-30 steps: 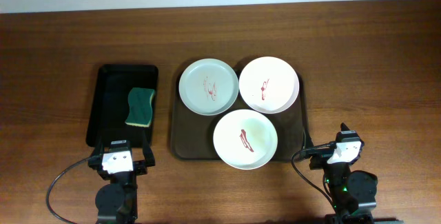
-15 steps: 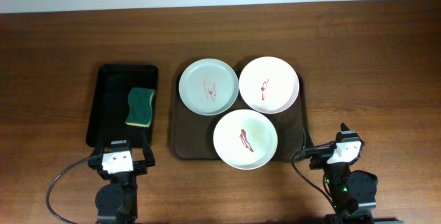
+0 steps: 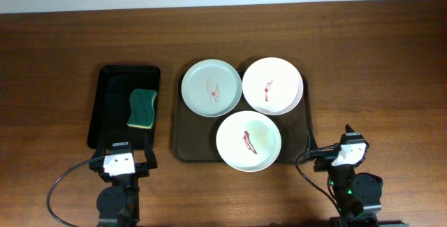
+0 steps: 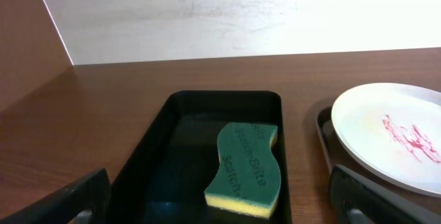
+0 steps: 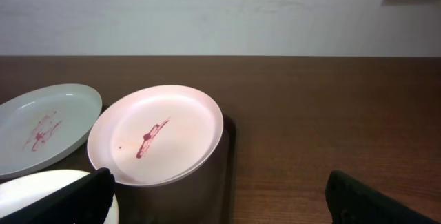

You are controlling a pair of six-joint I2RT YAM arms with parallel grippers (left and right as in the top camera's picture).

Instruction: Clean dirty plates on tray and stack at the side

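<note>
One brown wooden counter (image 3: 363,59) carries two trays, three plates, one sponge and the two arms' pincers. The larger container is the dark brown rectangular tray (image 3: 192,140) with rounded corners and a low rim, lying at the middle of the counter. All three round shallow plates sit on it, none stacked. The pale green plate (image 3: 211,88) is at the far left and the pinkish-white plate (image 3: 272,85) just beside it at the far right. The white plate (image 3: 248,141) lies nearer the arms, between the other two. Each reaches out over the tray's rim, and each bears red sauce smears. Left of it, close but apart, lies the narrower black rectangular tray (image 3: 112,105), holding a single wavy green sponge (image 3: 142,108) with a yellow underside, lying flat. The left pincer (image 3: 123,158) hangs at the black tray's near end, its fingers wide apart and gripping nothing. The right pincer (image 3: 340,150) is just off the brown tray's near right corner, likewise spread and empty.
</note>
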